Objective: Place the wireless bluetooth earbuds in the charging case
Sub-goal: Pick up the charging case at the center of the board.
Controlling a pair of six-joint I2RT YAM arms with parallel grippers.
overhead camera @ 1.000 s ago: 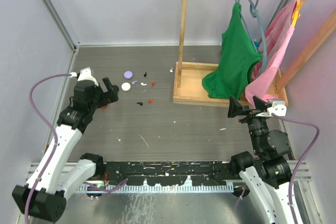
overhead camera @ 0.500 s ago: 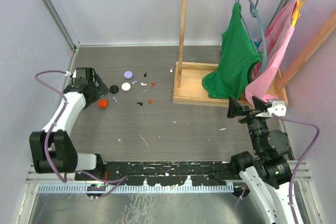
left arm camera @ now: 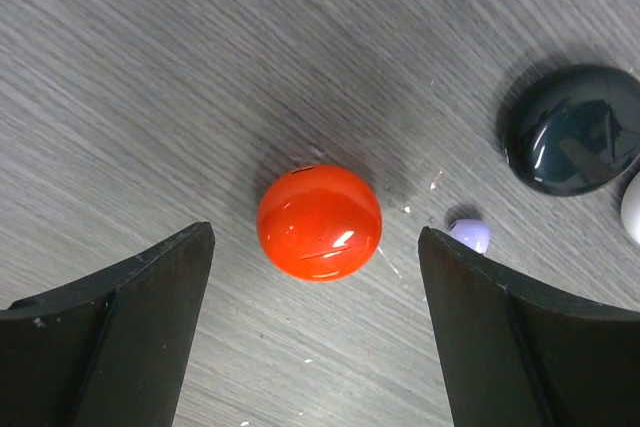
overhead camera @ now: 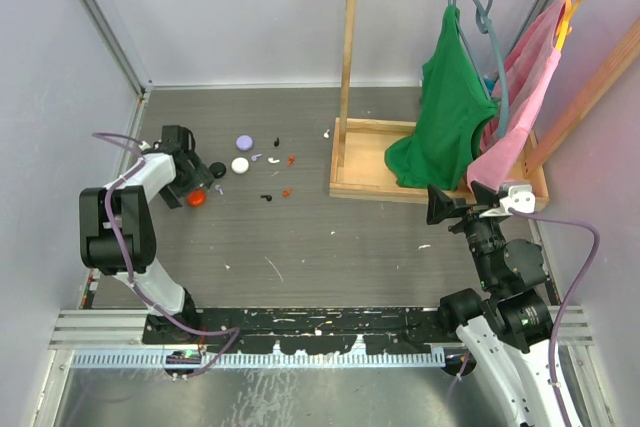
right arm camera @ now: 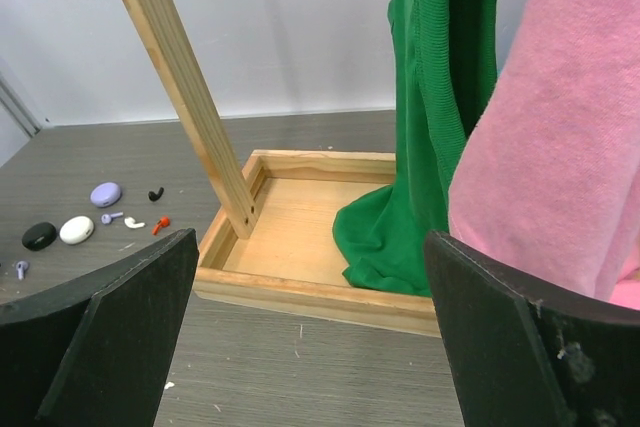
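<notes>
Four round flat cases lie at the left: red [overhead camera: 196,197], black [overhead camera: 216,169], white [overhead camera: 240,164] and lilac [overhead camera: 244,142]. Tiny earbuds are scattered to their right, among them a lilac one [overhead camera: 257,157], a red one [overhead camera: 291,159] and a black one [overhead camera: 267,197]. My left gripper [overhead camera: 188,185] hangs open just above the table. In the left wrist view the left gripper [left arm camera: 315,247] has the red case [left arm camera: 320,222] between and just ahead of its fingertips, with a lilac earbud [left arm camera: 470,235] by the right finger. My right gripper [overhead camera: 455,205] is open and empty, far from the earbuds.
A wooden clothes rack with a tray base [overhead camera: 360,192] stands at the back right, with green [overhead camera: 445,117] and pink [overhead camera: 525,97] garments hanging into it. The right wrist view faces this tray [right arm camera: 300,287]. The left wall [overhead camera: 60,147] is close to the left arm.
The left arm has come down toward the table. Its gripper has uncovered the red case and now points down over it. The right gripper has shifted slightly left.
</notes>
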